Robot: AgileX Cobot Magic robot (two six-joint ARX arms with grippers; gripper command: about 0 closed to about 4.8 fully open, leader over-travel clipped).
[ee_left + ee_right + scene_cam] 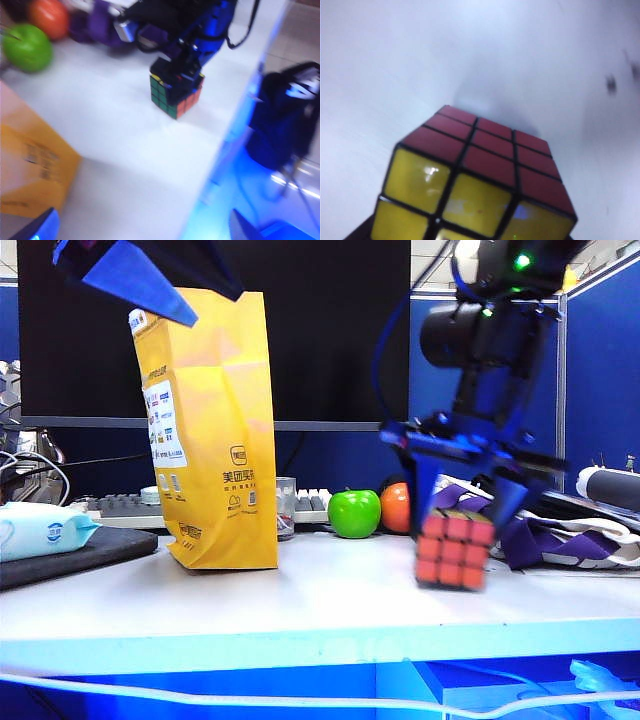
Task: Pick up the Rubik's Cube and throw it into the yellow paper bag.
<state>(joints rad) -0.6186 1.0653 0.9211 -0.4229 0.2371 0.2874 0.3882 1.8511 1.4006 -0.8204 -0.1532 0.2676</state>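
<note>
The Rubik's Cube (455,550) (175,95) is held tilted in my moving right gripper, just over the table's front right, its orange-red face towards the exterior camera. My right gripper (462,525) (182,75) reaches down over it with a blue finger on each side, shut on it. In the right wrist view the cube (480,175) fills the near part, showing yellow and dark red faces. The yellow paper bag (215,440) (30,165) stands upright on the left. Above its mouth hangs my left gripper (140,275) (142,230), open and holding nothing.
A green apple (354,513) and an orange (396,507) lie behind the cube, beside a small glass (285,507). Purple cloth (560,530) lies at the right. A keyboard (125,505) and a wipes packet (40,530) are on the left. The table's front edge (320,630) is close.
</note>
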